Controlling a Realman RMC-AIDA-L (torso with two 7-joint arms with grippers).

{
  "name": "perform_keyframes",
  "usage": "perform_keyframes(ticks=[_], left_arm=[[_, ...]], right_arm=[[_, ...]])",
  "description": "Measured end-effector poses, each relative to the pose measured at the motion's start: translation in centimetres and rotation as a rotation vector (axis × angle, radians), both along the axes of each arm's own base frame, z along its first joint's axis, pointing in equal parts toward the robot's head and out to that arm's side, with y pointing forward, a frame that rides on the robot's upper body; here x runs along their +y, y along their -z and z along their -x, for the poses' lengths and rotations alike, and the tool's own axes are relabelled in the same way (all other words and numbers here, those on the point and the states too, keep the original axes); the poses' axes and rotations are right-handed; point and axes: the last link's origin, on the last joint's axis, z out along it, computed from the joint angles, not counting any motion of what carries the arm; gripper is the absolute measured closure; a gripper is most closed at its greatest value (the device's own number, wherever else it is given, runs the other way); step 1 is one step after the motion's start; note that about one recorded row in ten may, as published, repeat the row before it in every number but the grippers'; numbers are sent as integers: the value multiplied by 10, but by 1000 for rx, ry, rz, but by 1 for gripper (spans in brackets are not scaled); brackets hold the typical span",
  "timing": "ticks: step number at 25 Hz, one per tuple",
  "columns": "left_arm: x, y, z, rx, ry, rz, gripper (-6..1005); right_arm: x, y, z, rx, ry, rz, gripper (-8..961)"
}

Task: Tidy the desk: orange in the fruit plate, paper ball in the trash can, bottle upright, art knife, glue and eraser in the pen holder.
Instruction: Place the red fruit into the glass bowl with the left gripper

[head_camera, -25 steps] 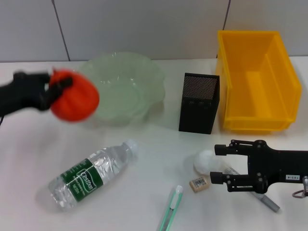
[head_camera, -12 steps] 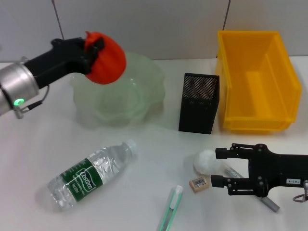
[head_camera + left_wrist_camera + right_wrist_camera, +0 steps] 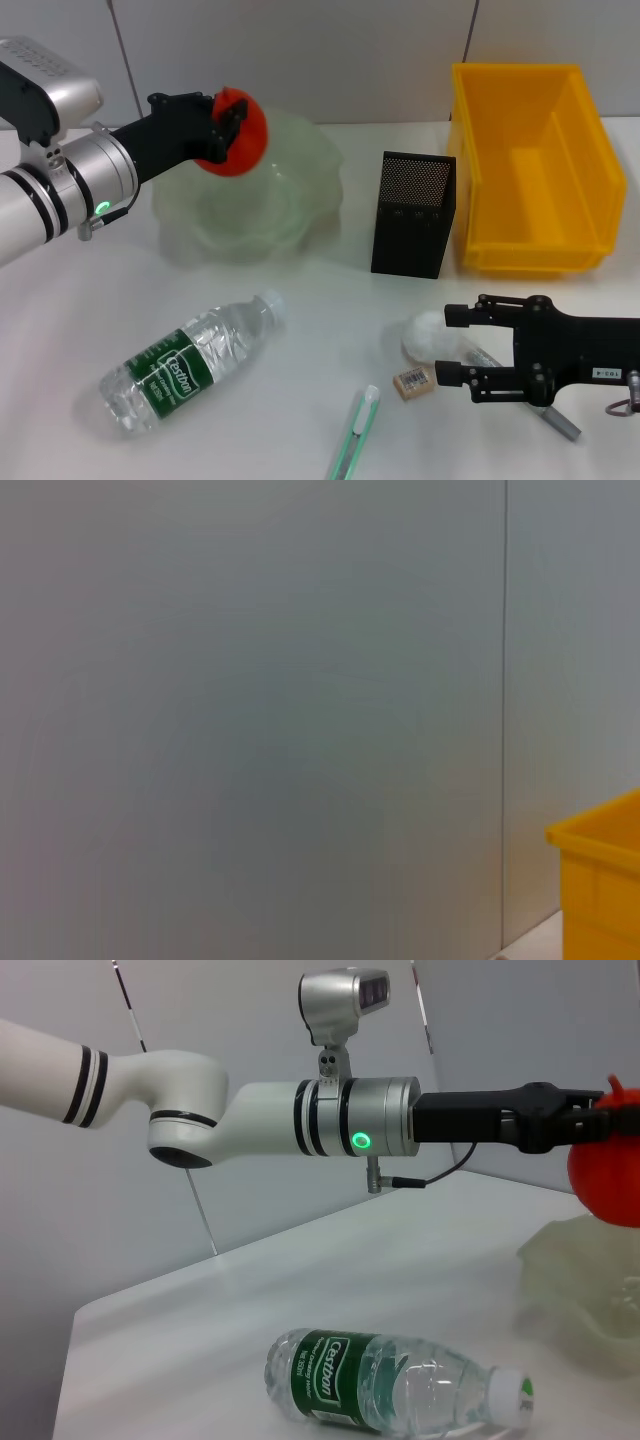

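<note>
Carrying the round red-orange fruit, the left hand is clenched on the fruit from its near-left side and holds it in the air over the back-left rim of the wide pale green translucent fruit plate with the wavy rim. Judged from this, the fruit is kept high so it clears the rim before it goes down into the bowl; it is not yet in.

The right hand sits low over the white surface at the near right, its two black fingers spread and gripping nothing, their tips just beside the small white crumpled paper ball. That placement reads as readiness for the paper.

Other items:
- small tan rectangular eraser, just in front of the paper ball.
- slender silver-grey glue stick, mostly hidden under the right hand.
- slim green and white art knife, at the near edge.
- clear plastic water bottle with green label and white cap, lying on its side, not upright.
- tall black mesh pen holder, between the plate and the large bright yellow rectangular trash can.

Nothing blocks the drop into the plate. The pen holder stands between the two arms' work areas.
</note>
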Motion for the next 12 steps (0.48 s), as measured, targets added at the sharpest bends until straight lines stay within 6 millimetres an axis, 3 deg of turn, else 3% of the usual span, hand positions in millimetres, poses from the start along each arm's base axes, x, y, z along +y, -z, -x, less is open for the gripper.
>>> perform_keyframes(ticks=[6, 9, 12], left_arm=[[2, 2, 1, 25, -6, -8, 848], [2, 2, 1, 26, -7, -9, 666], [3, 1, 0, 24, -6, -12, 550]], right_arm=[[1, 0, 1, 0, -4, 0, 190], [1, 0, 1, 0, -5, 0, 190], [2, 0, 1, -4, -4, -5, 191]])
